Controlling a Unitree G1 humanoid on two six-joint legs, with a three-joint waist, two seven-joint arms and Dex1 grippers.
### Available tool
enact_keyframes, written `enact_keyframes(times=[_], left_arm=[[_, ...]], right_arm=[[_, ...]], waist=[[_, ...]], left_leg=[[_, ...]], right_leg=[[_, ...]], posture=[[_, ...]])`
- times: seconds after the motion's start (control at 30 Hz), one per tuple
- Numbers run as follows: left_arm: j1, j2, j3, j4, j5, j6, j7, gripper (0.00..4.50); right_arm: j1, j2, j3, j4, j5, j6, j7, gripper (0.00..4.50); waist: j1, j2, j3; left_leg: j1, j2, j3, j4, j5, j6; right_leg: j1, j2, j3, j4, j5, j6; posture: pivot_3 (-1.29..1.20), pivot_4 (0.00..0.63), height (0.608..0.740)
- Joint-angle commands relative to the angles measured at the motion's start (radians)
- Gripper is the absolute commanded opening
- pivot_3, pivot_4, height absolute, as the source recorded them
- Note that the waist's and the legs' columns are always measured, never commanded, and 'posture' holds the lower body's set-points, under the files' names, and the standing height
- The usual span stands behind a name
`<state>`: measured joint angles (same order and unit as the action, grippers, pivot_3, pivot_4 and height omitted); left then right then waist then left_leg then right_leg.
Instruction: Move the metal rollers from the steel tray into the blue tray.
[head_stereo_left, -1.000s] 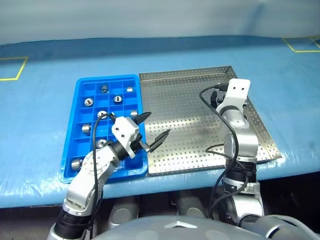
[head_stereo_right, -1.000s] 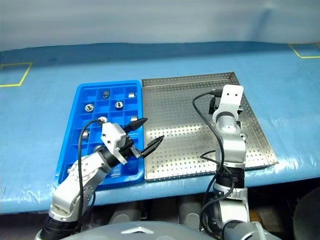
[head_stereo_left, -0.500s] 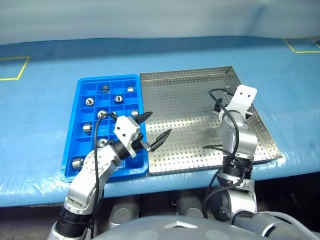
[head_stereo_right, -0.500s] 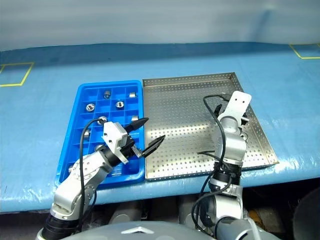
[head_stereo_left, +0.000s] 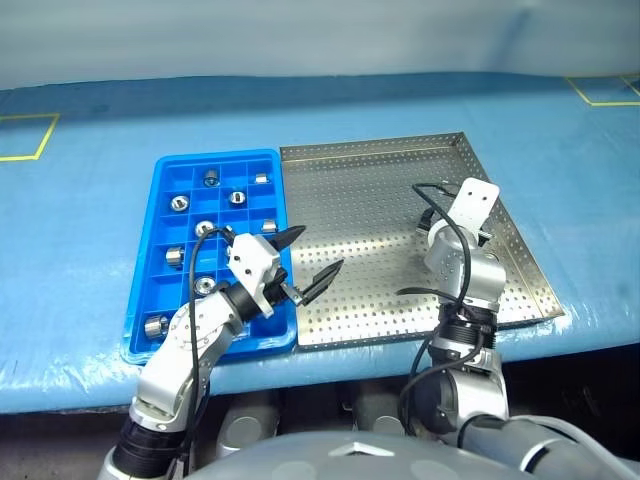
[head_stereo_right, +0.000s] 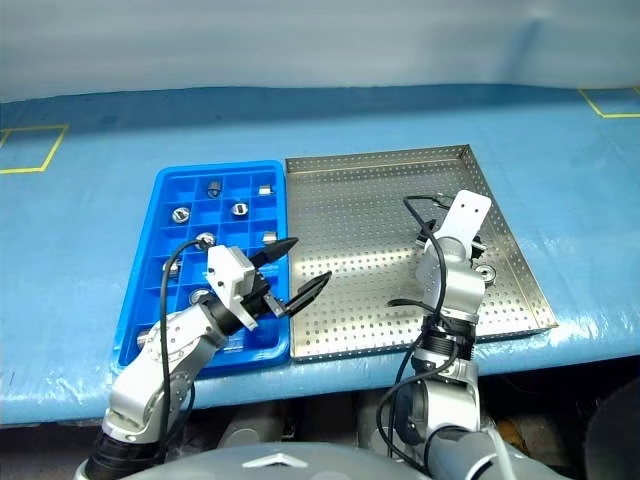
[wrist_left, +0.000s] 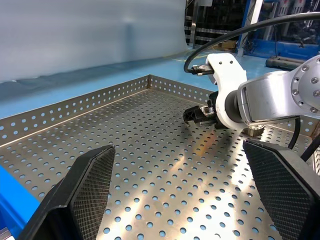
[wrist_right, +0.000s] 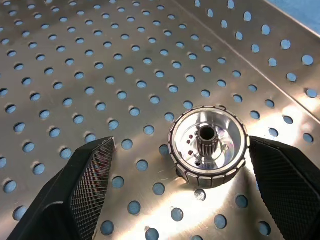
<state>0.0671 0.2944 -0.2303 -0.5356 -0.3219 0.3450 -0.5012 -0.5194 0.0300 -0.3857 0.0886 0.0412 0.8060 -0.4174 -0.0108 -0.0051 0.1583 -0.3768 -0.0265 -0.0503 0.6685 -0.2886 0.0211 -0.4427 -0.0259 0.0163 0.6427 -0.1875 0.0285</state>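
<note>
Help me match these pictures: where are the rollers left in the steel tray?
Right eye: one roller beside the right arm, near the right rim.
Left eye: hidden behind that arm.
Left wrist: that one is probably the silver bit under that arm.
Right wrist: the other one, centre, inside the open right end effector.
Shared landmark: the perforated steel tray.

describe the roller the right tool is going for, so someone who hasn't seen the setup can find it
Start at the steel tray, the big perforated square right of the blue tray. Go to its right side, near the right rim, where the right tool hangs open over the floor. Between its fingers lies one metal roller: a shiny ring with a small toothed hub, and one of two rollers seen on steel; the others sit in blue compartments.
</note>
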Motion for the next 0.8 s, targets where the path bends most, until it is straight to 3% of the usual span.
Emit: enact_keyframes(times=[0.03,0.27,0.37,0.5,0.8], left_arm=[[0.003,-0.009,-0.003,-0.017,-0.001,-0.017,0.005,4.5],[0.012,-0.011,-0.001,-0.021,-0.001,-0.02,0.011,4.5],[0.017,-0.016,0.009,-0.023,-0.004,-0.029,0.018,4.5],[0.029,-0.03,0.047,-0.027,-0.001,-0.041,0.055,4.5],[0.164,0.003,0.237,-0.119,-0.015,-0.08,0.109,4.5]], right_arm=[[-0.028,0.0,-0.014,0.011,0.003,-0.038,-0.029,3.86],[-0.027,-0.002,0.021,-0.005,0.003,-0.042,-0.015,1.79],[-0.015,0.013,0.084,-0.081,0.01,-0.026,0.033,1.78],[0.013,0.028,0.233,-0.206,0.064,0.007,0.199,1.78],[0.079,-0.015,0.655,-0.438,0.193,0.151,0.561,1.78]], waist=[[0.0,0.0,0.0],[-0.001,0.0,0.0],[-0.001,0.0,0.0],[-0.003,0.001,0.0],[0.015,0.0,0.0]], left_leg=[[0.0,0.0,0.0,0.0,0.0,0.0],[0.0,0.0,0.0,0.0,0.0,0.0],[0.0,0.0,0.0,0.0,0.0,0.0],[0.0,0.001,0.0,0.0,0.0,0.0],[0.0,0.0,-0.003,0.0,0.0,0.0]], right_leg=[[0.0,0.0,0.0,0.0,0.0,0.0],[0.0,0.0,0.0,0.0,0.0,0.0],[0.0,0.0,0.0,0.0,0.0,0.0],[0.0,0.0,0.0,0.0,0.0,0.0],[0.0,0.0,-0.001,0.0,0.0,0.0]], posture=[[0.09,0.15,0.74],[0.1,0.15,0.74],[0.09,0.15,0.74],[0.1,0.15,0.74],[0.21,0.15,0.74]])
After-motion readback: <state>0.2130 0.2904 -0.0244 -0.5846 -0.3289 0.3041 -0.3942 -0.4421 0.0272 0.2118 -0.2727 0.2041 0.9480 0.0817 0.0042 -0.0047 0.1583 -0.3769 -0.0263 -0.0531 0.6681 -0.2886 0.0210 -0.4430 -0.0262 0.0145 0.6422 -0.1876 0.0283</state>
